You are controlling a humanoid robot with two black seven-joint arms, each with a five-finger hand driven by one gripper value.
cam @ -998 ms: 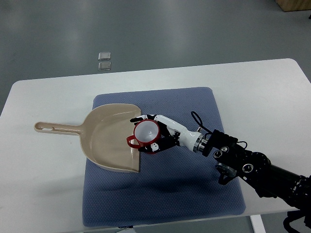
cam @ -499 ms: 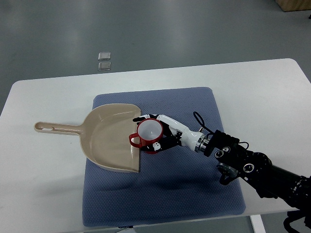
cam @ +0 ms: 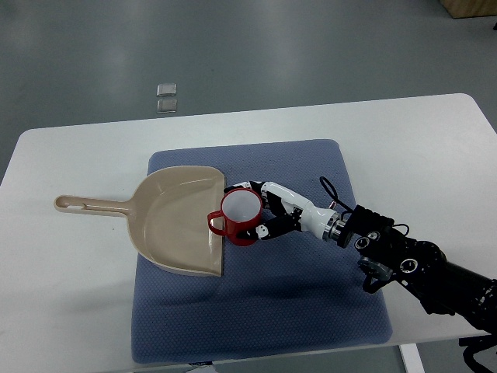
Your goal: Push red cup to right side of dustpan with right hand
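Note:
A red cup (cam: 240, 215) with a white inside stands upright at the open right edge of the beige dustpan (cam: 167, 221), its handle pointing left over the pan's lip. My right hand (cam: 264, 211) curls around the cup from the right, fingers at its far and near sides; its arm runs in from the lower right. The dustpan lies on the blue mat (cam: 303, 303), with its long handle (cam: 89, 206) reaching left onto the white table. The left arm is out of view.
The blue mat covers the middle of the white table (cam: 419, 155). Two small square tiles (cam: 166, 96) lie on the grey floor beyond the table's far edge.
The cup and my right hand have shifted to the right together, from over the dustpan's lip toward the mat. The dustpan has stayed put.

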